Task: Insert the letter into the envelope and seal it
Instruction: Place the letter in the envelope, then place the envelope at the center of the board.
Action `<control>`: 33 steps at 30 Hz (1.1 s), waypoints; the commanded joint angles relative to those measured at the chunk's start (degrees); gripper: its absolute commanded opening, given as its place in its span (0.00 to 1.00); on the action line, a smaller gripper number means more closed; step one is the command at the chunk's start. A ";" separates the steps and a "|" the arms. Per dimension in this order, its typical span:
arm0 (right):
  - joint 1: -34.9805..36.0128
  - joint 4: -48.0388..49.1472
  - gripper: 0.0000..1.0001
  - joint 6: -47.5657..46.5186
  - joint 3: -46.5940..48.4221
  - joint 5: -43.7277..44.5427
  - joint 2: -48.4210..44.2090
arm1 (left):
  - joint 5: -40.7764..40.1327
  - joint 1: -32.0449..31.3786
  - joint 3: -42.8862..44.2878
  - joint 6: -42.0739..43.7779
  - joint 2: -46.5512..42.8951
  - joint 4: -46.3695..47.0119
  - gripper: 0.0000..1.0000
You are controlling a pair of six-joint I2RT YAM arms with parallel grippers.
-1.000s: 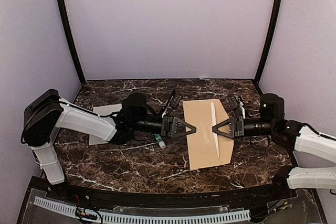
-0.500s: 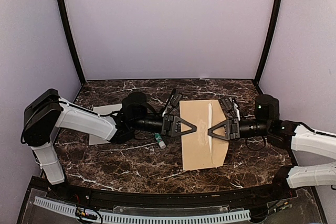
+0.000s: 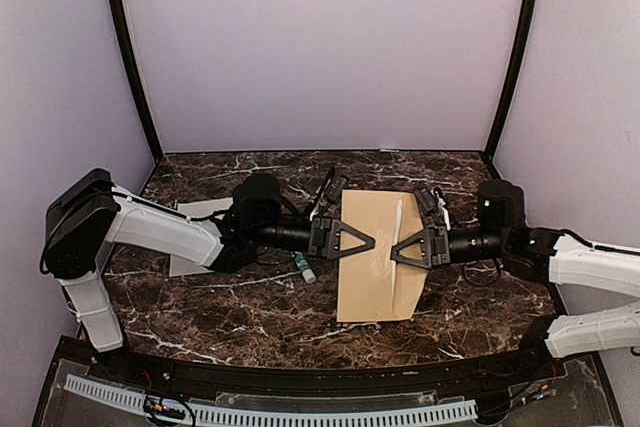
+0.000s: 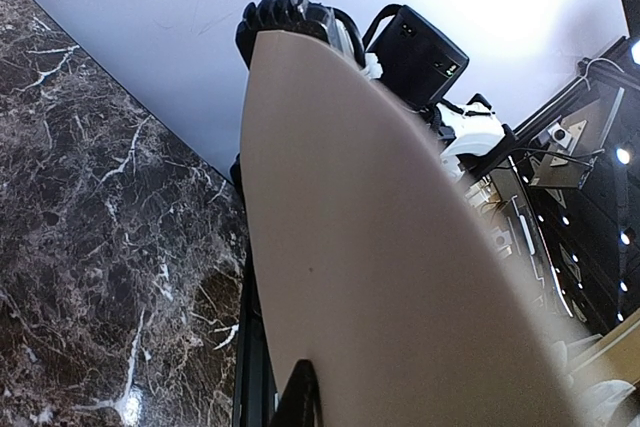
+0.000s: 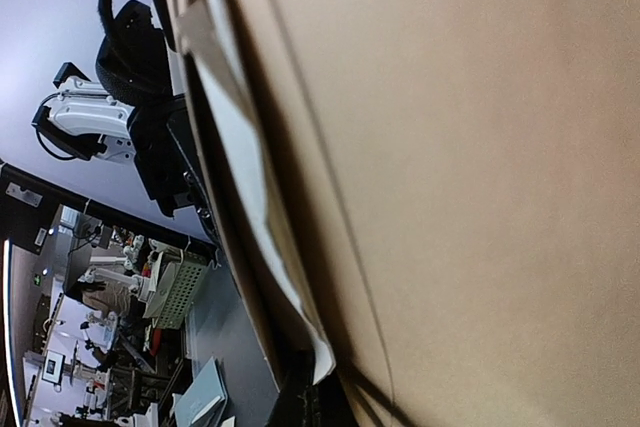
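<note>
Mid-counter, between the two arms: the envelope (image 3: 375, 287), tan, long side running away from the arm bases, near end slightly skewed. The letter (image 5: 245, 167) sits inside it. In the right wrist view, a thin white edge shows along the envelope's open side, tucked between the tan layers. From above, only a pale strip of it shows along most of the envelope's length.

Left fingers (image 3: 370, 243) come in from the left and are clenched on the envelope's left portion. In the left wrist view, the tan face fills about a third of the picture just ahead of the fingers. Right fingers (image 3: 394, 255) come in from the right and pinch tight on the envelope near its middle. The two sets of tips nearly meet over the paper. Cannot tell whether the envelope's near edge touches the counter (image 3: 250, 307).

Counter is dark marble with white veins. A small green-and-white stick (image 3: 303, 267) lies just left of the envelope, below the left arm. A white sheet (image 3: 195, 210) lies flat further left, partly under that arm.
</note>
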 commanded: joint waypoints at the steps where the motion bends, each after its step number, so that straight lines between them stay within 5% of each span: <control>1: 0.97 5.96 0.00 0.34 2.54 1.21 0.10 | 1.93 -1.93 2.21 1.04 0.84 1.01 0.04; 8: 0.97 0.99 0.00 -0.65 2.66 6.81 -1.88 | -3.57 -1.16 1.49 4.73 -1.99 -6.02 0.17; 11: 0.59 -3.09 0.00 -0.46 2.11 10.96 -3.48 | -6.25 0.58 -0.59 5.42 -3.91 -8.73 0.49; 15: -1.12 -8.15 0.00 0.53 0.32 14.33 -3.95 | -11.46 2.70 -3.86 7.64 -9.02 -15.17 0.70; 30: -2.45 -6.78 0.00 -1.47 1.59 17.43 14.55 | -24.83 13.05 -12.96 10.99 -23.88 -37.86 0.82; 33: -2.52 -10.10 0.27 -2.76 3.95 19.54 16.33 | -27.40 16.43 -14.06 10.90 -25.25 -43.58 0.83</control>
